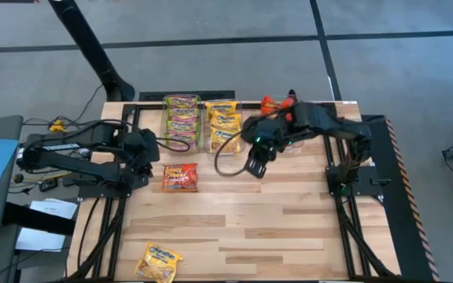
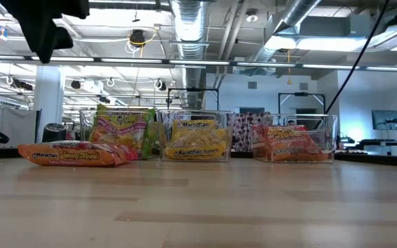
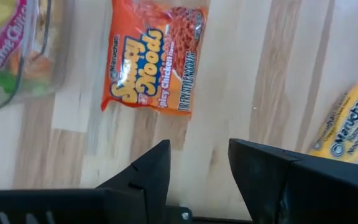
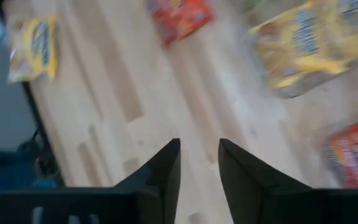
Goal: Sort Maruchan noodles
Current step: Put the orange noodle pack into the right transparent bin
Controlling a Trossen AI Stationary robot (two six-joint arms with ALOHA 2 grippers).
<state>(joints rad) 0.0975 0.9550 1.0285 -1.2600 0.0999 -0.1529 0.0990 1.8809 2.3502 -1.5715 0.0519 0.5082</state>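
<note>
A: Between the left gripper [image 3: 199, 163] fingers there's only bare wood; jaws apart, holding nothing; the red-orange packet [image 1: 180, 178] lies just ahead on the table [image 1: 289, 228], loose.

B: Right gripper [image 1: 255, 167]?

A: Jaws apart w/ nothing in them, hanging in front of the bins [image 1: 181, 124]; a yellow packet [image 1: 158, 261] sits well apart at the near edge.

B: Risk?

A: Crinkly wrapper; if the fingers close off-centre it could skid or bunch, or it could get dropped in the wrong bin.

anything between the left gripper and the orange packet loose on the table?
Nothing visible. The left gripper, open and empty, is near the orange packet, with only bare table between them. The green packets' bin is off to the side.
</note>
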